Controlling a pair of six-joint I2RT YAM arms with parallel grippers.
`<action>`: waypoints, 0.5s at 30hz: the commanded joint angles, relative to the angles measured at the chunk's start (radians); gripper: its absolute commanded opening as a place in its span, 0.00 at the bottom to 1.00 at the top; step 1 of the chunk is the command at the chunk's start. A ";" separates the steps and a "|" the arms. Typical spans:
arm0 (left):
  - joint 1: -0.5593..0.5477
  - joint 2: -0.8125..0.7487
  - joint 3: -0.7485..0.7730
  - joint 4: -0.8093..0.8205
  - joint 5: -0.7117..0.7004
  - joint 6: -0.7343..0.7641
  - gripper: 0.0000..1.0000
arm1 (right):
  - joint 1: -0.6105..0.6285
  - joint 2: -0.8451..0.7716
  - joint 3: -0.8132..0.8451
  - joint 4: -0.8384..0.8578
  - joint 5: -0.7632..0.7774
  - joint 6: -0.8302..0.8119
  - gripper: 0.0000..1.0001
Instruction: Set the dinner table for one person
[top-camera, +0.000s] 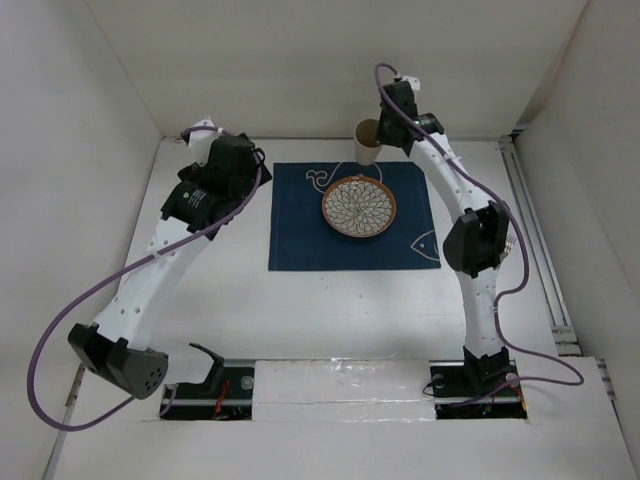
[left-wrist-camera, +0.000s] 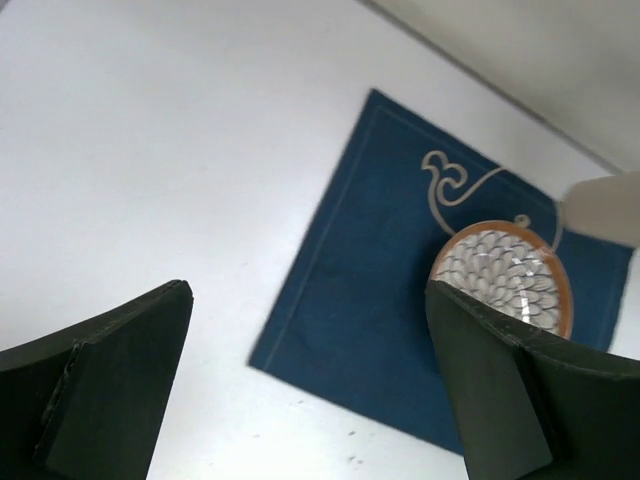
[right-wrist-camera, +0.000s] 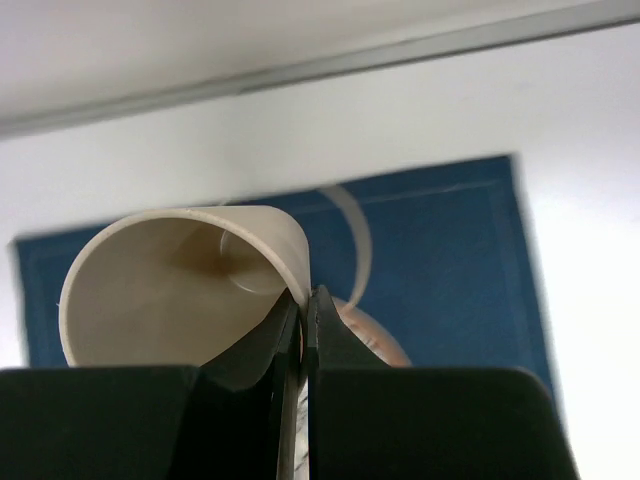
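Progress, top external view: navy placemat (top-camera: 300, 240) is lying flat on the dinner table (top-camera: 230, 300), and a patterned plate (top-camera: 359, 207) is sitting on it, near the mat's middle, slightly right and toward its far edge. The right gripper (top-camera: 388, 128) is carrying a beige cup (top-camera: 367, 140) at the mat's far edge, just beyond the plate. I cannot tell whether the cup's base is touching down. A fork is partly showing at the far right, beside the right arm. My judgement: mat and plate are done, cup placement is under way, and utensils, if wanted, are still to be placed.

Room: the back wall is running close behind the cup, so little margin there. The left arm (top-camera: 165, 260) is arching over bare tabletop well left of the mat.

Left wrist view: the left gripper (left-wrist-camera: 308, 290) is hanging spread apart and carrying nothing. It is looking down on white tabletop, the mat's near-left corner and the plate. The cup is showing only as a pale blur at the right edge.

Right wrist view: the right gripper's jaws are pinching the cup's (right-wrist-camera: 170, 290) thin wall at the rim, one finger inside and one outside. The wall is flexing slightly at the pinch. Placemat and back wall edge are lying beyond.
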 joint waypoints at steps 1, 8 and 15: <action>0.008 -0.075 -0.087 -0.037 -0.070 0.017 1.00 | -0.077 0.038 0.116 -0.088 -0.016 -0.028 0.00; 0.008 -0.110 -0.213 -0.011 -0.072 0.035 1.00 | -0.175 0.071 0.125 -0.097 -0.048 -0.038 0.00; 0.008 -0.110 -0.231 0.031 -0.010 0.064 1.00 | -0.225 0.091 0.107 -0.097 -0.082 -0.058 0.00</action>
